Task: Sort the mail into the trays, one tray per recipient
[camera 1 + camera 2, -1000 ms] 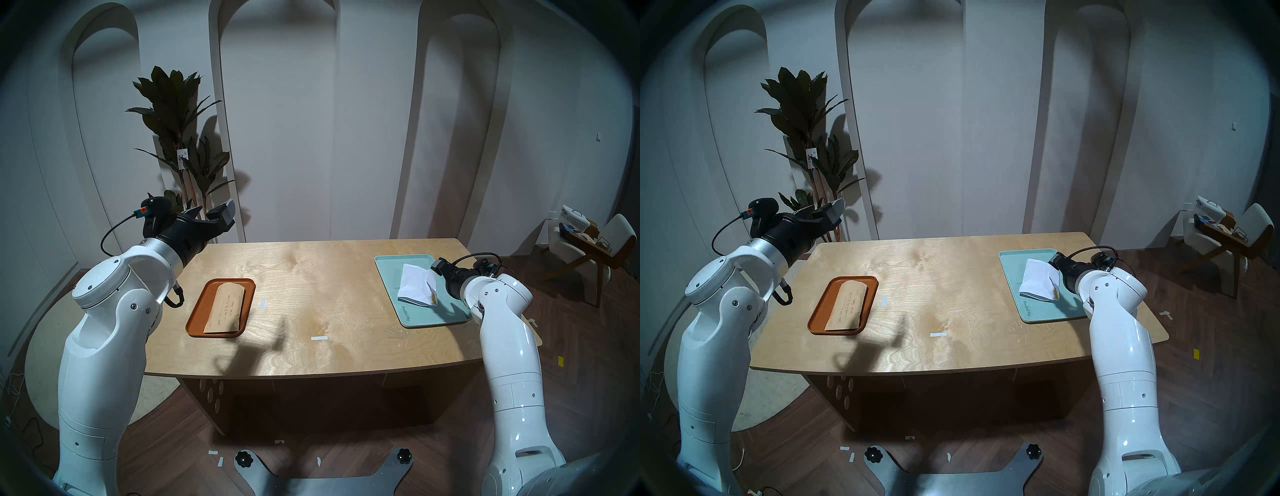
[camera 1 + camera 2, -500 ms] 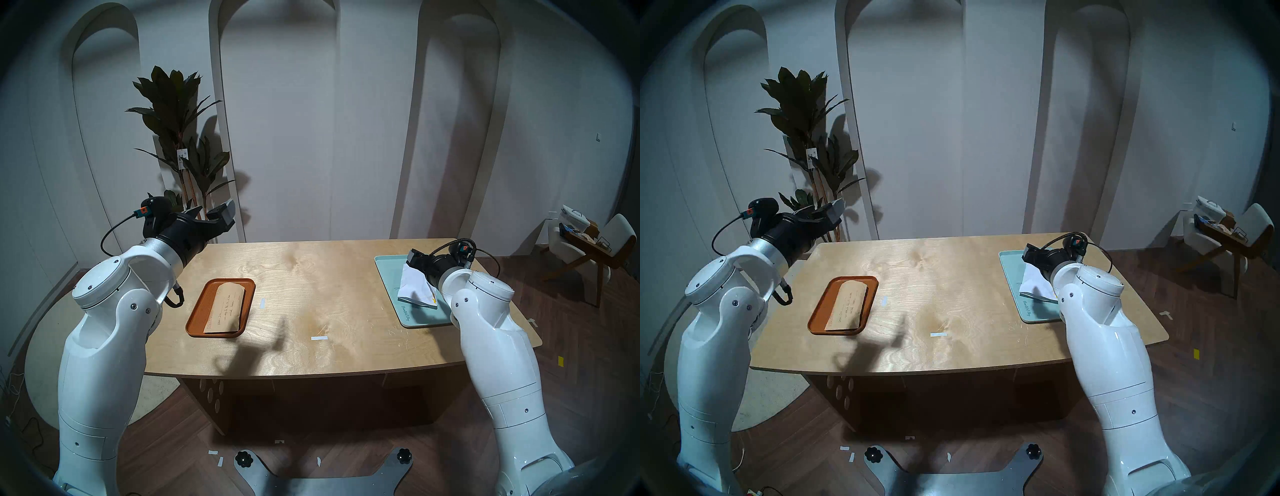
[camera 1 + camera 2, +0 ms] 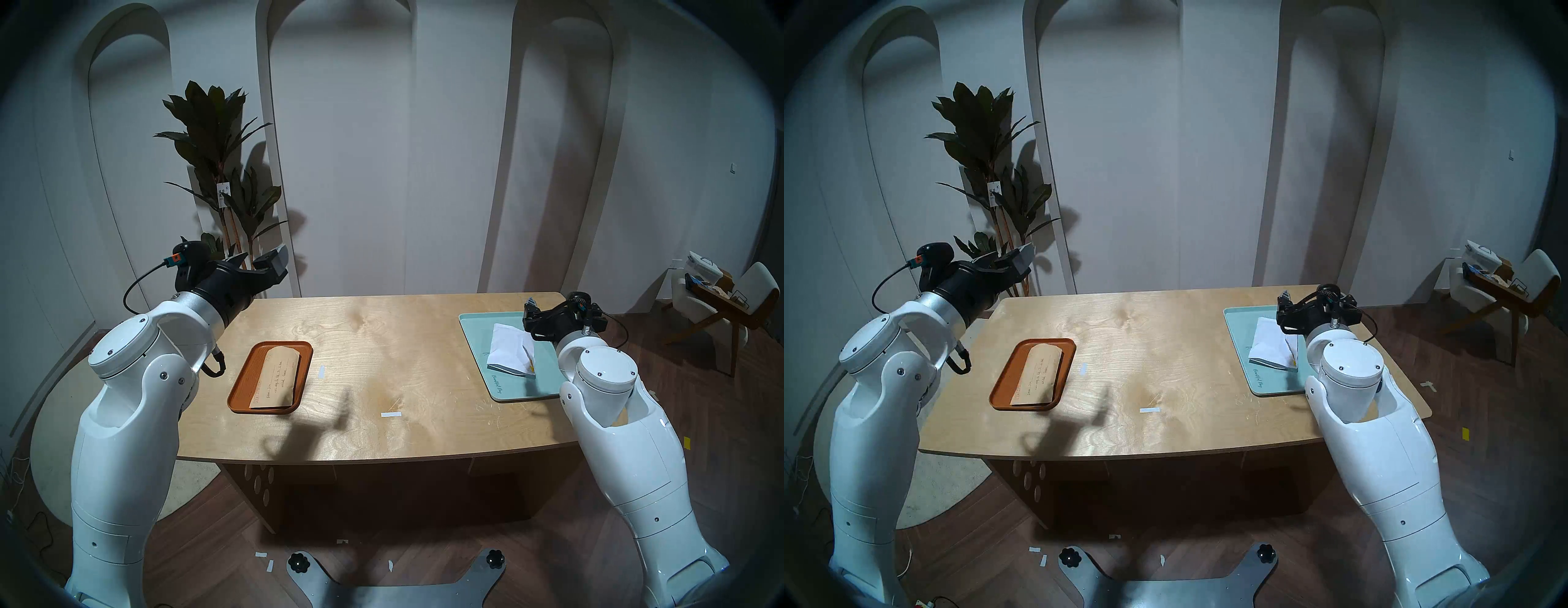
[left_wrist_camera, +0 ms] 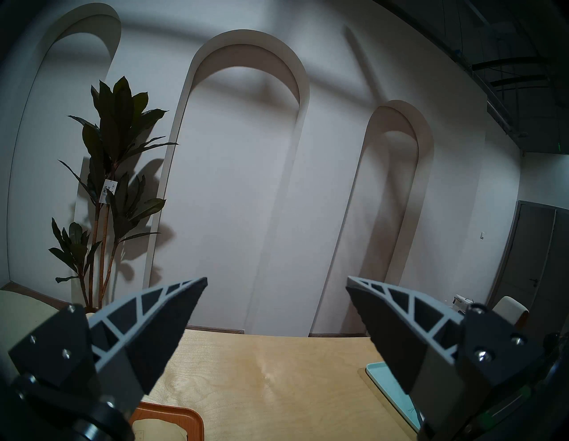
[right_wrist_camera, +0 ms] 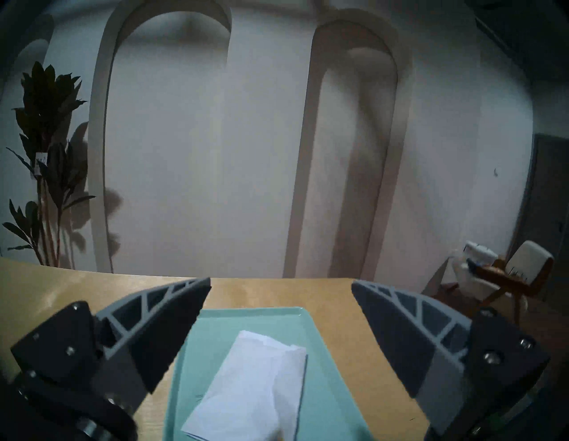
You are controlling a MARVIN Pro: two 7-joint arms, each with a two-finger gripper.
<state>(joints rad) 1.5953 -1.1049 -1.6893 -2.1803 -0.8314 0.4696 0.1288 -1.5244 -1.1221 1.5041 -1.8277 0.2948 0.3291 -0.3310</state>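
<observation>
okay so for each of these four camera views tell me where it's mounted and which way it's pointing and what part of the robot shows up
Head stereo left: on the head, looking down at the table; both arms show.
Head stereo right: the same scene, shifted slightly.
Left wrist: raised, facing the arched wall; the open left gripper frames it.
Right wrist: above the mint-green tray, facing the wall; the open right gripper shows.
Shared: both wrist views show the plant.
</observation>
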